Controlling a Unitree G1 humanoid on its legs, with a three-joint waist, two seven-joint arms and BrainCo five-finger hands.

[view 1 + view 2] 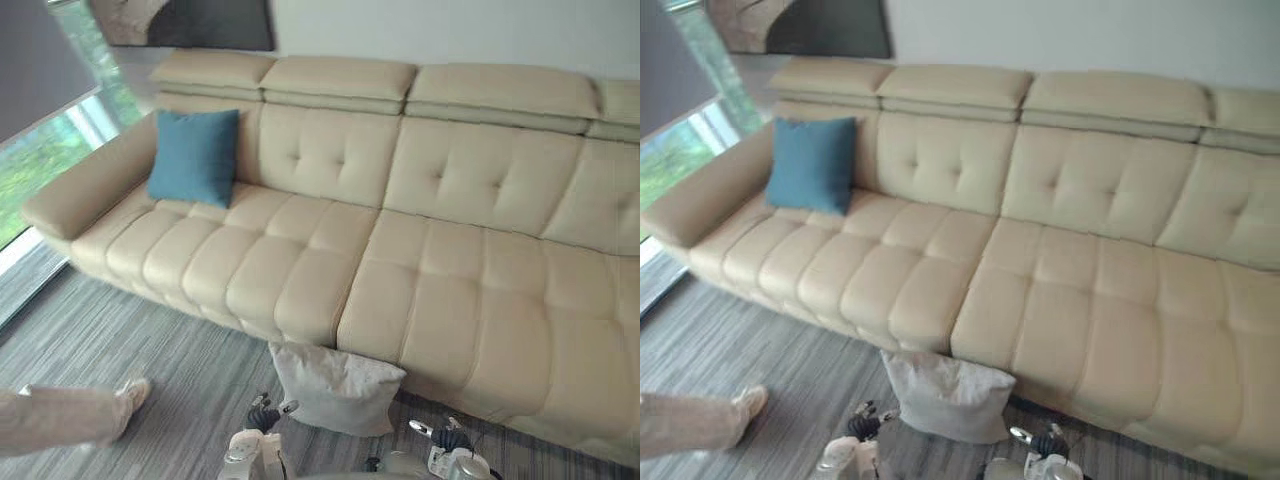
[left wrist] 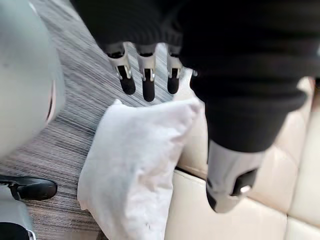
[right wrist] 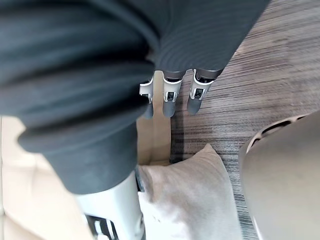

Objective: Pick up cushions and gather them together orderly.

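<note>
Grey cushion (image 1: 335,390) on floor (image 1: 150,330), against sofa (image 1: 450,290) front.
It lay just beyond left robot hand (image 2: 148,85) and right robot hand (image 3: 169,100); both had fingers straight, holding nothing.

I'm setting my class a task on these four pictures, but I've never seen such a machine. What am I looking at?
This is a humanoid robot with two hands. The two wide pictures come from cameras in its head, looking down at a beige sofa. The two close pictures come from wrist cameras, looking along the left hand and the right hand. A blue cushion leans in the sofa's left corner; a pale grey cushion stands on the striped carpet against the sofa's front, near both hands. Both hands are open, fingers straight, holding nothing. A person's leg shows at lower left.
</note>
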